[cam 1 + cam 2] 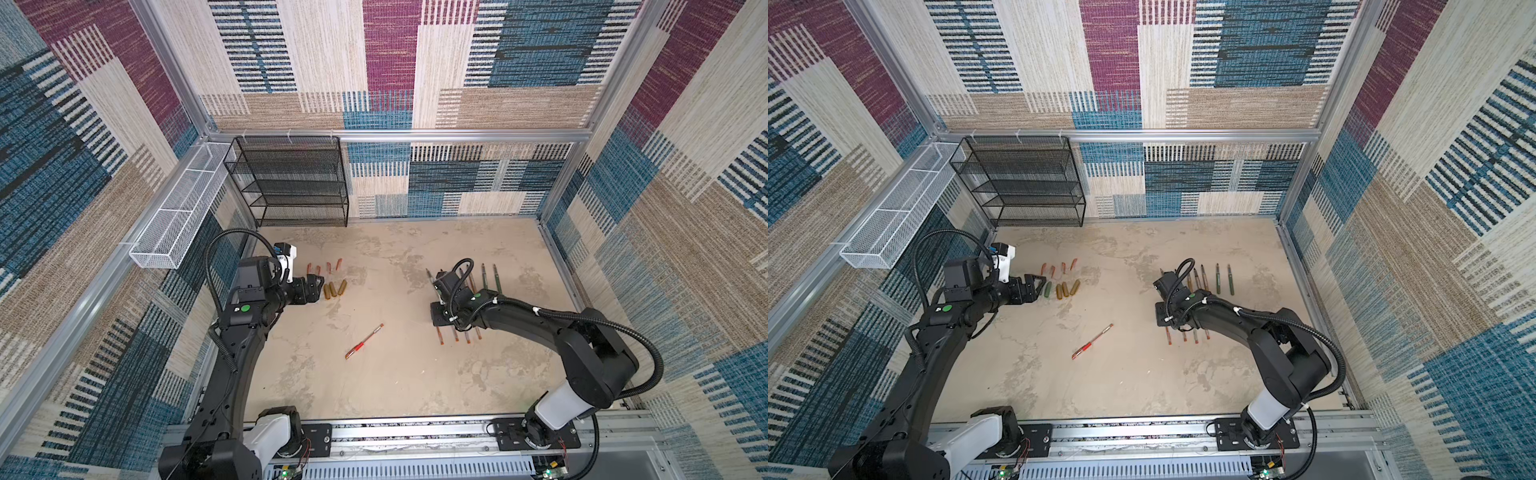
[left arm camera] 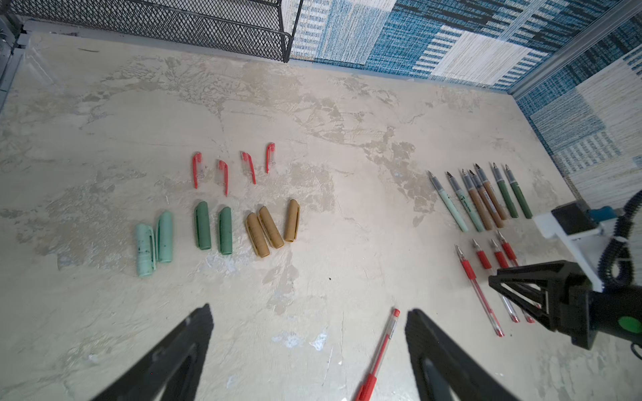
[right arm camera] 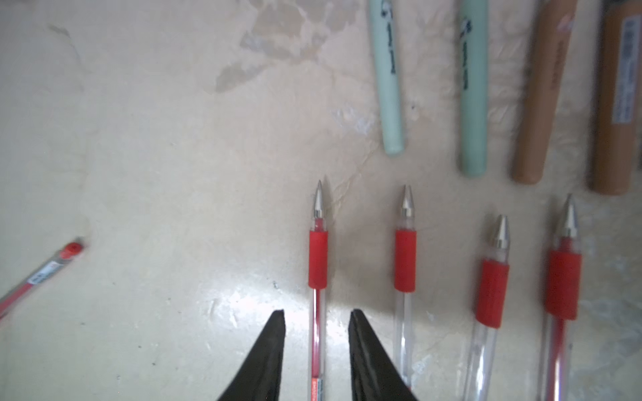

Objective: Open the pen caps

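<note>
L gripper (image 2: 309, 309) jaws wide, empty, near the pen caps (image 2: 225, 231); R gripper (image 3: 317, 312) jaws narrow, astride a bare red pen (image 3: 318, 260).
L→R: white mesh basket (image 1: 174, 216) on side wall, black mesh rack (image 1: 291, 178) at back. Caps lie loose on the mottled table (image 1: 415, 395), L of centre: far row 4 slim red caps (image 2: 197, 159) w/ clips, near row stubby tubes: mint pair (image 2: 165, 237), dk green pair (image 2: 202, 225), 3 brown caps (image 2: 291, 220). In both top views my L gripper hides the mint ones. Mid-table a lone red pen (image 1: 364, 341) lies diagonal; can't tell if capped. R side: barrels (image 2: 490, 205), mint/brown/green, nibs bare, plus 4 clear red-grip pens (image 3: 405, 260) w/ metal tips; R arm covers their middles in both top views. I see a gap each side of the pen between the R fingers, so no clamp. R wrist view soft.
</note>
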Available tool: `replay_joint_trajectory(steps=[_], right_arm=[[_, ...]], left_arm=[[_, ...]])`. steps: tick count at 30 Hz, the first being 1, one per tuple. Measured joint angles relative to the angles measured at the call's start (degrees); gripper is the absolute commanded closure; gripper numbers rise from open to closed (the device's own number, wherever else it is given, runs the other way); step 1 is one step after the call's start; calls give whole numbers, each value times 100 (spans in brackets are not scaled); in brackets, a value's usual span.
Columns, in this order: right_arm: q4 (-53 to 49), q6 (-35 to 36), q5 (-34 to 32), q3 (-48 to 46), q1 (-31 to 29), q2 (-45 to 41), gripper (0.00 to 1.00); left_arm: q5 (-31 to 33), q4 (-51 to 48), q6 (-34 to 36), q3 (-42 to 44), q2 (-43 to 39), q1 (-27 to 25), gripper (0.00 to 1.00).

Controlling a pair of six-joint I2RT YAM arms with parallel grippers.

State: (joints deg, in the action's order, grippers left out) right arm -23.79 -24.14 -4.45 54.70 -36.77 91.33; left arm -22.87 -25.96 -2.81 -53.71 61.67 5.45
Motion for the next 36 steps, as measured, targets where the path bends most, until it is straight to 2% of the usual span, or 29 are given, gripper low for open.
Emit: replay_joint_trajectory(steps=[3, 7, 14, 21, 27, 36], right_arm=[[157, 74, 264, 26, -111, -66, 52], [295, 203, 647, 509, -461, 393, 41], [535, 595, 1360, 1799, -1010, 1738, 38], [424, 898, 1884, 2938, -1226, 2876, 41], [315, 964, 2096, 2944, -1263, 3010, 44], [660, 1056, 2315, 2013, -1381, 2485, 46]], left_arm=[[2, 7, -2, 7, -15, 35, 9], [0, 13, -20, 15, -17, 87, 9], [0, 37, -37, 31, -44, 162, 10], [-2, 50, -46, 55, -70, 229, 9], [-2, 85, -52, 94, -85, 262, 10], [-22, 98, -151, 101, -48, 313, 10]])
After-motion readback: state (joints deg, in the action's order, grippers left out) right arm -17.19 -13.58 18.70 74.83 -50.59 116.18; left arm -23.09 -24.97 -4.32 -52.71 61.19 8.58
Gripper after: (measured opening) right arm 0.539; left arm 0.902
